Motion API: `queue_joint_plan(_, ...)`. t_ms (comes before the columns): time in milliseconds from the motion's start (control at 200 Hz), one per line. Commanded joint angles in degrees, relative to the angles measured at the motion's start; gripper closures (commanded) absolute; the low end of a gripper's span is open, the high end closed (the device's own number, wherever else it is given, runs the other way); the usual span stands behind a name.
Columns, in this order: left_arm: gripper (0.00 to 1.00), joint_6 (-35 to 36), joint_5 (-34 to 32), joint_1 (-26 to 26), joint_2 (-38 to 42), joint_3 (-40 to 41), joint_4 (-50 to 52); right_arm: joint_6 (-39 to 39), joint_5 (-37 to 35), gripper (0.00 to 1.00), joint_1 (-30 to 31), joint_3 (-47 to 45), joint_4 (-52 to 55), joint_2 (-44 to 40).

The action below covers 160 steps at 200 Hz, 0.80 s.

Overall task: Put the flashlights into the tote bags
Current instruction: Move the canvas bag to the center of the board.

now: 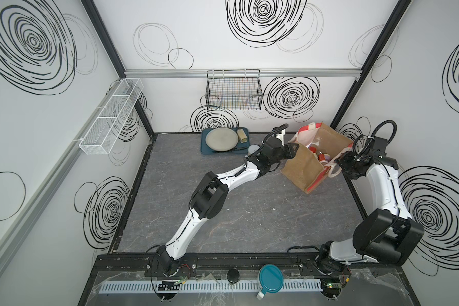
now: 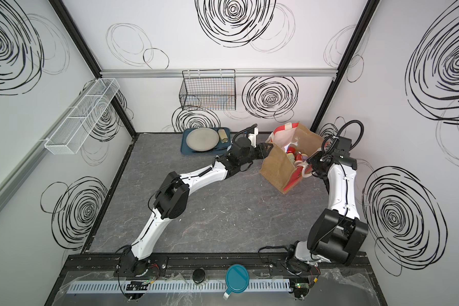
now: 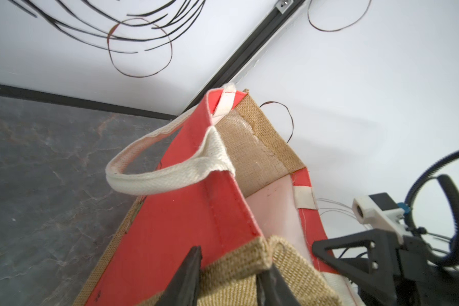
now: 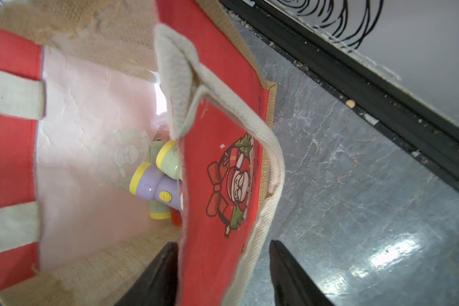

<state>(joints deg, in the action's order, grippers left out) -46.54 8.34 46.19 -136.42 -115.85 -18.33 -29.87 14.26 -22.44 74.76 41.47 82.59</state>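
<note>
Left wrist: left end effector (image 3: 231, 265) closing on tote bag (image 3: 170, 233) rim; right end effector (image 4: 223, 246) ajar astride.

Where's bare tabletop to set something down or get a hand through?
Largest free patch: the tabletop between the left arm and right arm, on the near side of the tote bag. Also free: the far-left corner, bordered by the tray and the left wall. Crowded: the far-right corner, with the left gripper and right gripper both at the bag's rim.
</note>
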Motion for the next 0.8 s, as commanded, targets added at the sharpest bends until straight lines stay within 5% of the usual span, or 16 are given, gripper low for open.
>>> queue_joint_plan(0, 0.75, 0.32, 1.48, -0.32, 0.75, 0.15, -5.18, 0.31, 0.38, 0.50, -0.28, 0.07, -1.13, 0.20)
queue_joint_plan(235, 1.00, 0.93, 2.29, -0.76, 4.45, 5.49, -6.59, 2.61, 0.30, 0.61, 0.78, 1.31, -1.68, 1.41)
queue_joint_plan(470, 1.00, 1.49, 3.47, -0.79, 9.70, 14.25, -9.59, 3.63, -1.05, 0.74, 4.93, 2.68, -0.83, 2.11)
queue_joint_plan(796, 1.00, 4.19, 1.58, 0.01, 27.25, 35.51, -9.88, 1.73, -2.66, 0.88, 13.37, 1.39, -0.98, 0.33)
